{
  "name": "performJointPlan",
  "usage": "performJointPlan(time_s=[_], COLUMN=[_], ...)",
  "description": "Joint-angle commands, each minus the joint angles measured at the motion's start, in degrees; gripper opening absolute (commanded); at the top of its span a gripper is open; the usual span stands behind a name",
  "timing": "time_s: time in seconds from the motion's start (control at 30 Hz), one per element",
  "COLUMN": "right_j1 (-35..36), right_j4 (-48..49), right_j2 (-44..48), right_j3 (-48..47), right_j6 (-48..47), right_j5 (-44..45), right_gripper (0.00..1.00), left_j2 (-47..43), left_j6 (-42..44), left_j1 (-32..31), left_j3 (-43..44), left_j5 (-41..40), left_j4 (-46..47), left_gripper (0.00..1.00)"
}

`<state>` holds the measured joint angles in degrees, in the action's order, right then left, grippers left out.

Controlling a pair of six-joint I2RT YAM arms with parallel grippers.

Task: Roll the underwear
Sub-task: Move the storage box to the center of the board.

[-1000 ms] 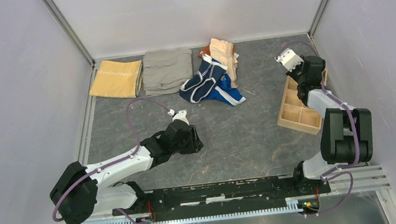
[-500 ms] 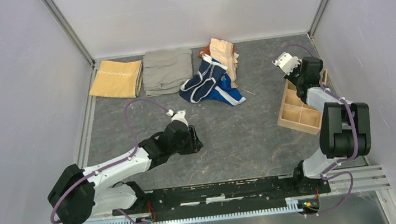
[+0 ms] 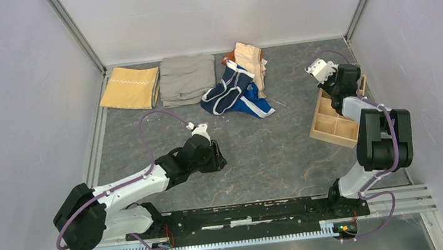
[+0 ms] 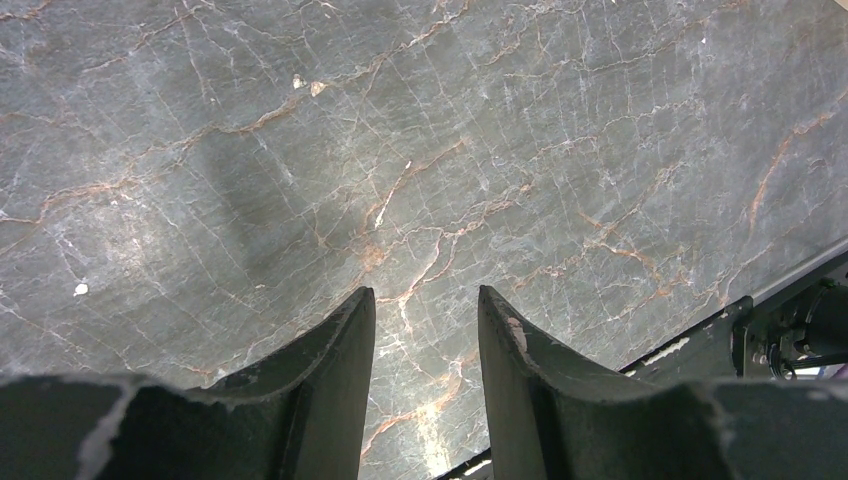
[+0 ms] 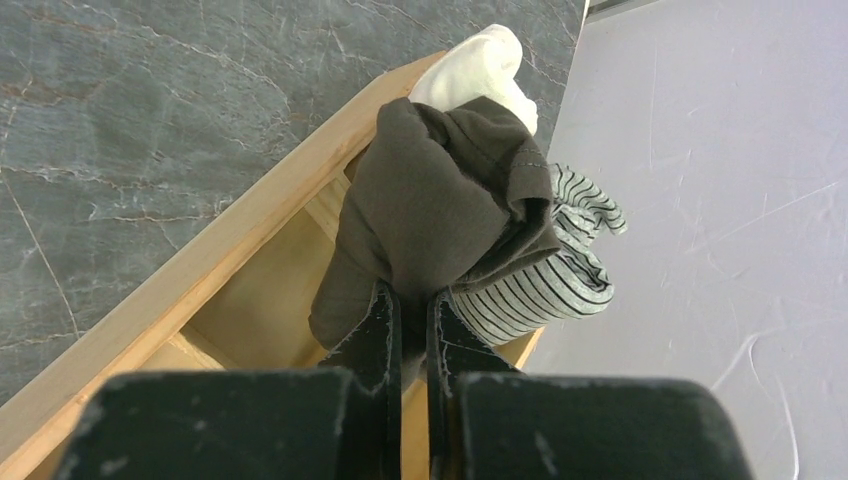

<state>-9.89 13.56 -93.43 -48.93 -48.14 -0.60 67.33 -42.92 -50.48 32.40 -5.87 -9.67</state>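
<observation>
Grey marbled bench (image 3: 272, 150) carries everything in the overhead view. A loose heap of underwear (image 3: 237, 88), navy, blue and peach, lies unrolled at the far middle, beside the folded mustard cloth (image 3: 131, 88) and grey-khaki cloth (image 3: 186, 78). The right hand (image 3: 332, 89) hangs over the wooden tray (image 3: 327, 130) at the right edge. The left hand (image 3: 215, 157) sits low at mid-bench, well apart from the heap.

Left wrist view: the left hand (image 4: 425, 295) has its fingers parted around nothing, with only bare bench (image 4: 300, 150) below; it is probably parked out of the way.

Right wrist view: the right hand (image 5: 410, 300) is clamped tight on the bundled dark grey-brown underwear (image 5: 430, 190), holding it over a wooden tray (image 5: 180, 290) compartment next to a striped roll (image 5: 565, 270), seemingly to stow it.
</observation>
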Motion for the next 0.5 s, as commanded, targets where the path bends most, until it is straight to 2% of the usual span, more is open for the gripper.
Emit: performJointPlan(time_s=[0.0,0.13,0.33,0.47], right_j1=[-0.13,0.23,0.99,3.63], right_j4=[-3.67,-3.69,-3.70,-3.14], right_j2=[-2.51,-2.66,-4.39,-5.11], right_j3=[1.60,2.39,-1.95,-1.44], right_j6=[2.17,5.04,20.05,24.03], right_j5=[-3.28,-3.96,-0.19,3.71], right_gripper=[0.00,0.00,0.00,0.00], left_j2=[-0.67,-0.21,0.59,0.92], left_j6=[3.36,3.42,3.63,3.63], left_j1=[0.21,0.21,0.29,0.29], left_j3=[-0.21,-0.07,0.55,0.86], left_j5=[0.09,0.12,-0.15,-0.28], left_j4=[1.80,1.85,1.24,1.03], left_gripper=[0.49,0.49,0.49,0.48])
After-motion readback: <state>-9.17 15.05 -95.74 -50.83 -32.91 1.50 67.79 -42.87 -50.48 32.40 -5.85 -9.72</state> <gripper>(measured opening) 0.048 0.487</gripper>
